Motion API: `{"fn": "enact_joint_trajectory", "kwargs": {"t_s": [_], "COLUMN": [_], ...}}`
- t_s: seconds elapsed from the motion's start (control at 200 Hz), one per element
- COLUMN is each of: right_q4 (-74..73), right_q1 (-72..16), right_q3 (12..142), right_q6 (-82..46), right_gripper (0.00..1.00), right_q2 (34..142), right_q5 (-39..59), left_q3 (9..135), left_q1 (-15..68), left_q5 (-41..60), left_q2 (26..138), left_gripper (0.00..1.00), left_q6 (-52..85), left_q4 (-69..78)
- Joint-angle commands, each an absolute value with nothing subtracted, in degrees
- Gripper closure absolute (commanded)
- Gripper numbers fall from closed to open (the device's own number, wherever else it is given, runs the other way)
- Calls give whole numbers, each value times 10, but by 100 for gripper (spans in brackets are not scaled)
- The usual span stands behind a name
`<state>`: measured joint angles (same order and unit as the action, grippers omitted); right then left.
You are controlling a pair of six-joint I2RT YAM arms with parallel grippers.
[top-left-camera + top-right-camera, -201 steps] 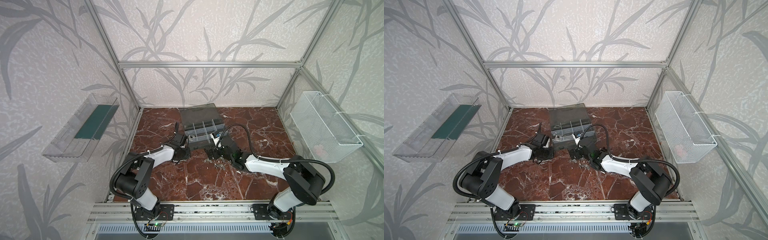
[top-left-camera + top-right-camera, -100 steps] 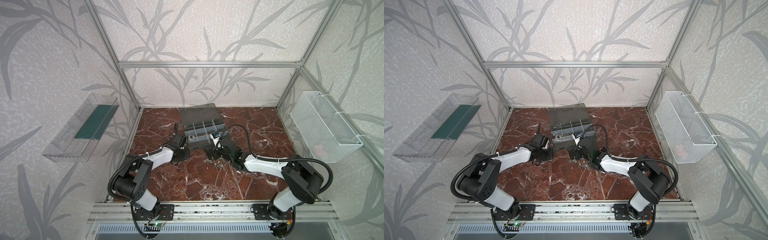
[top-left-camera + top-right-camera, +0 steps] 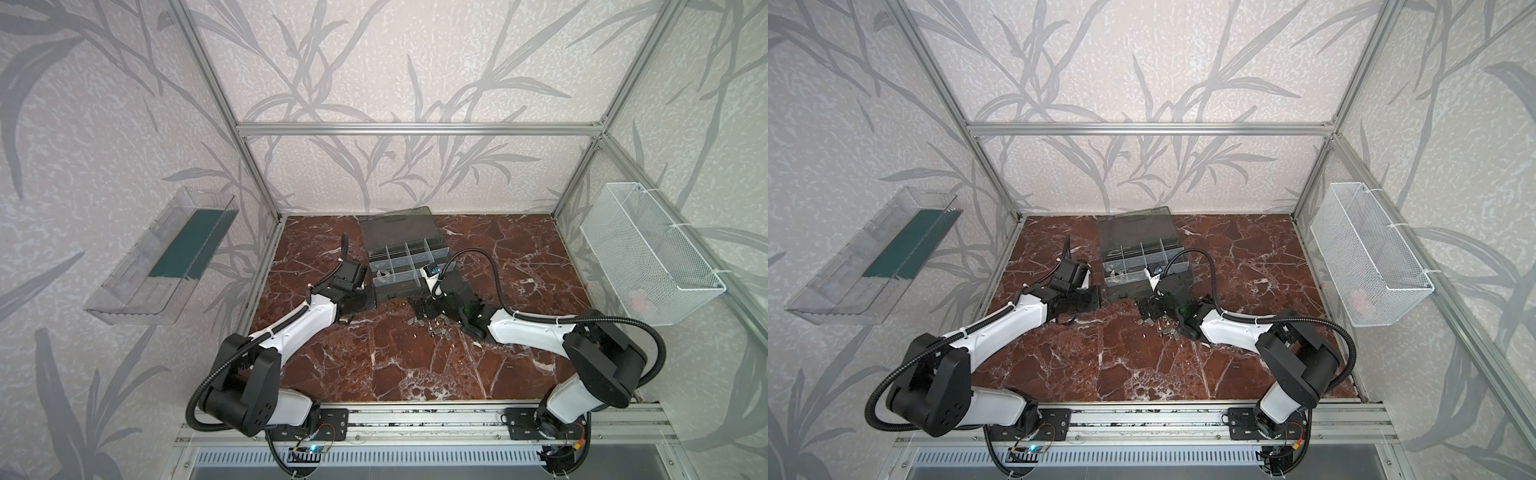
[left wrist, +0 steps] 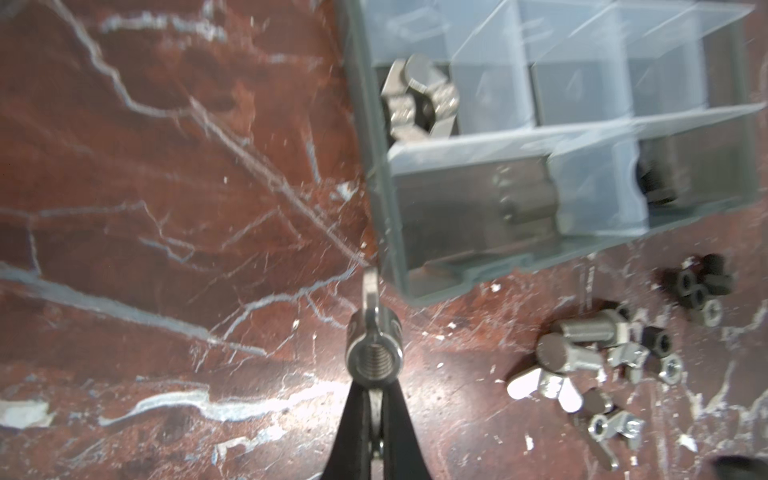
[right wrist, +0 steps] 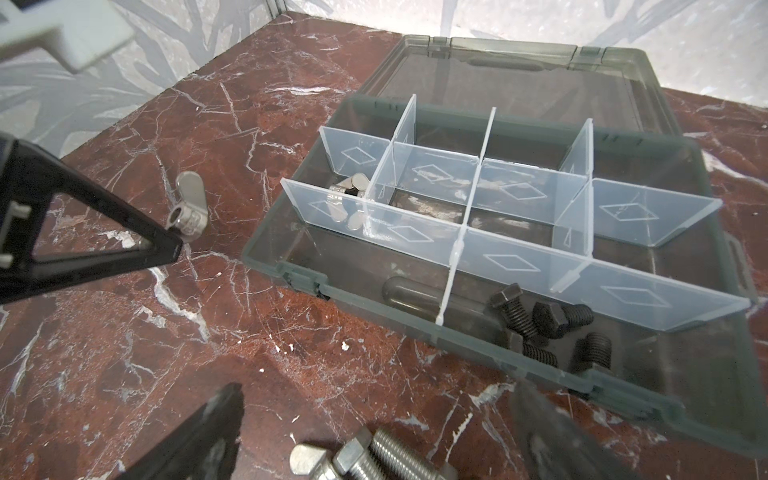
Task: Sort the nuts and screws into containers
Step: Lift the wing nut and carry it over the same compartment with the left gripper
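The left gripper [image 4: 375,395] has its fingers pressed together on one flat wing of a silver wing nut [image 4: 376,349]. The nut's threaded bore faces the wrist camera and its free wing points toward the dark grey organizer case [image 5: 266,253], just off the case's front left corner. A compartment at the case's left end holds more wing nuts [image 5: 351,195], bright and rounded, and black hex bolts [image 5: 540,328] lie in its front row. Just in front of the case, a loose heap [image 4: 582,365] of silver bolts, wing nuts, hex nuts and small black nuts sits on the red marble tabletop [image 5: 124,332]. The right gripper [image 5: 378,388] hangs there with its jaws spread wide, holding nothing.
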<state>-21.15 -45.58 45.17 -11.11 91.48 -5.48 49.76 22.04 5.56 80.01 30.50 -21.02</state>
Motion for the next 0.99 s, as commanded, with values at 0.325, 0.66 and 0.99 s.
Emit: {"fn": "enact_joint_trajectory", "kwargs": {"t_s": [0.325,0.66,0.99], "right_q4": [-228,-232,-233], "right_q1": [-456,-456,-456], "right_q3": [448,446,450], "right_q6": [-116,-110,-121], "right_gripper": [1,1,1], "right_q2": [882,885,900], "right_q5": [-67,-76,-64], "left_q3": [801,807,791], "left_q1": [194,188,154], "left_q5": [135,209,208], "left_q2": [984,1040,1060], "left_gripper": [100,100,99], "left_q6": [230,218,261], "left_q4": [-336,-300,-281]}}
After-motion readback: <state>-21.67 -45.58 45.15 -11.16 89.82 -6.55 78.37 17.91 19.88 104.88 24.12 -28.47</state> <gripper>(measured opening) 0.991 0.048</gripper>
